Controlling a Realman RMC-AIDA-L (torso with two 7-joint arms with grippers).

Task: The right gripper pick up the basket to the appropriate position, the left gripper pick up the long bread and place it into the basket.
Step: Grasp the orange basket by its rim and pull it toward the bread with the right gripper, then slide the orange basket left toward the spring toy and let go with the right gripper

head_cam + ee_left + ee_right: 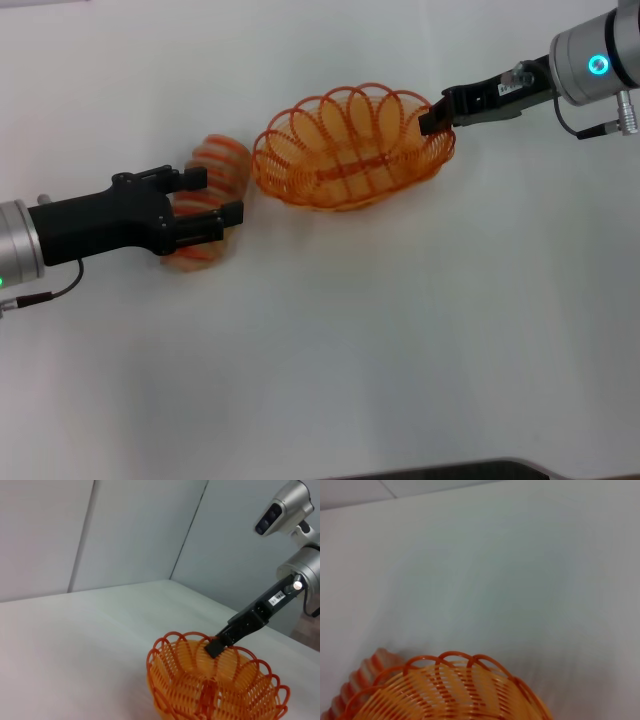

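Observation:
The orange wire basket (350,150) sits mid-table; it also shows in the left wrist view (220,695) and the right wrist view (445,692). My right gripper (432,122) is shut on the basket's right rim, which also shows in the left wrist view (215,647). The long bread (222,160), tan with orange-red ridges, lies just left of the basket; one end shows in the right wrist view (365,672). My left gripper (220,197) comes in from the left, its fingers open over the bread's middle. The bread is on the table.
The white table (400,350) stretches in front of the basket. A dark edge (450,470) runs along the near side. Grey wall panels (125,530) stand behind the table.

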